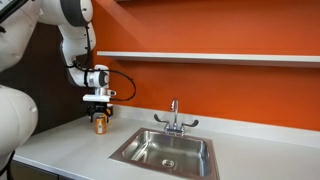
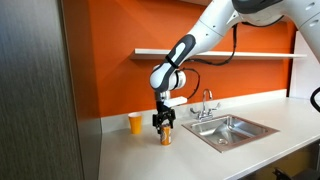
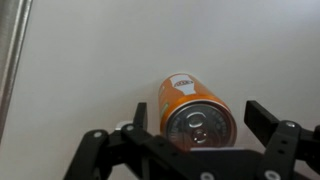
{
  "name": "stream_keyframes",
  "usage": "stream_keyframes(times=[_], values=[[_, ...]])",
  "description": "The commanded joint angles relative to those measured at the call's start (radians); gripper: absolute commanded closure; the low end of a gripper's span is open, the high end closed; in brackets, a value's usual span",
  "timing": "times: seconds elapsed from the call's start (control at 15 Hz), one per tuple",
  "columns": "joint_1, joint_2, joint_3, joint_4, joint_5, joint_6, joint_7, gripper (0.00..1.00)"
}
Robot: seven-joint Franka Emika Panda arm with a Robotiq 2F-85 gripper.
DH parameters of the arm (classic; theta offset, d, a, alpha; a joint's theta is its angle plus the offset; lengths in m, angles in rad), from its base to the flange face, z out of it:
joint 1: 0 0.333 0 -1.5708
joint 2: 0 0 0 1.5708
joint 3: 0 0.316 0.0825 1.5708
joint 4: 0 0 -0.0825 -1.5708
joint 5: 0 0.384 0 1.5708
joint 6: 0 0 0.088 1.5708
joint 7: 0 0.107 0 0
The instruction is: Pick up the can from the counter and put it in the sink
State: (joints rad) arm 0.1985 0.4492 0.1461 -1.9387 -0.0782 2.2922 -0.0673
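Wrist view: the can point(image 3: 195, 110) is being shown from above, upright on the pale surface point(image 3: 90, 60). The fingers point(image 3: 262, 120) are being held wide, one each side of the can top, w/ a small gap being left on both sides.

In an exterior view, the fingers point(image 1: 94, 103) are being held around the top of the can point(image 1: 99, 123), which is being carried by the surface point(image 1: 60, 150) near the orange wall point(image 1: 220, 85), apart from the sink point(image 1: 165, 150) & faucet point(image 1: 173, 118).

In an exterior view, the can point(image 2: 167, 135) is being shown between a yellow cup point(image 2: 136, 123) & the sink point(image 2: 232, 130), directly under the arm point(image 2: 185, 50).
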Motion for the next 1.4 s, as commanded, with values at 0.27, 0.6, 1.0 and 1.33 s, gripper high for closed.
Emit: stream_keyframes(times=[0.27,0.6,1.0,1.33], values=[[0.000,0.028,0.001,0.046,-0.012,-0.015,-0.016,0.26],[-0.002,0.036,0.000,0.057,-0.010,-0.021,-0.018,0.58],[0.000,0.024,-0.003,0.060,-0.014,-0.032,-0.011,0.62],[0.005,-0.027,-0.005,0.046,-0.025,-0.045,-0.001,0.62]])
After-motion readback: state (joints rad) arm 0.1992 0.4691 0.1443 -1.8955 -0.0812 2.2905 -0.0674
